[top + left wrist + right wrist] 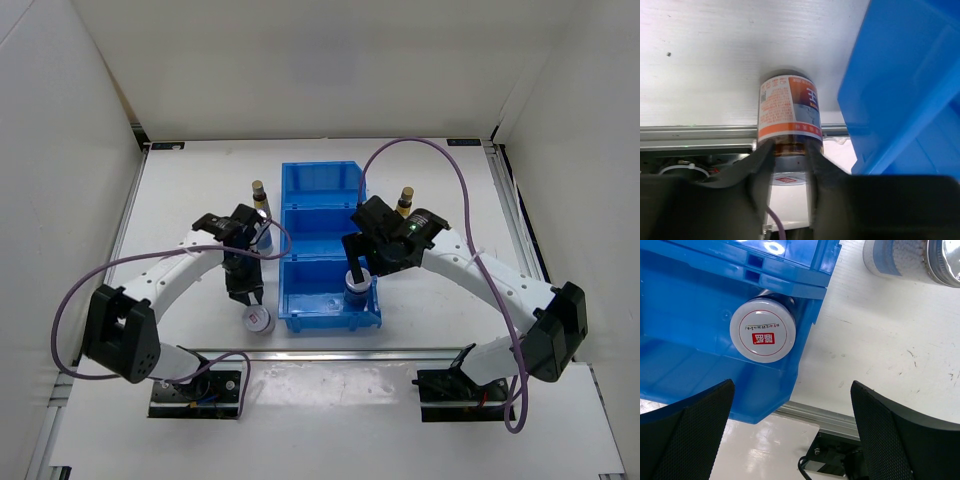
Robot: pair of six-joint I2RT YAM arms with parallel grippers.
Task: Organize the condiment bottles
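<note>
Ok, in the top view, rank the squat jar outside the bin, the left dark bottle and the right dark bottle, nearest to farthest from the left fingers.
1. Squat jar: right by the left fingertips, off the blue bin's near-left corner.
2. Left dark bottle: standing left of the bin, toward the back.
3. Right dark bottle: beyond the bin, on its right side.

— What closes the place in?
— Three plain white panels; a back wall [320,60], a left wall [50,150] and a right wall [590,100]; they meet at the far corners.
— And underneath?
— A white table [200,200]; metal rails [420,351] run along its left, right and near edges; on the near side of the near rail lies a glossy white strip [330,410] with soft reflections.
— The light?
— Even; shadows are faint; the right wrist view shows a few dark scuffs [912,356] on the table.
</note>
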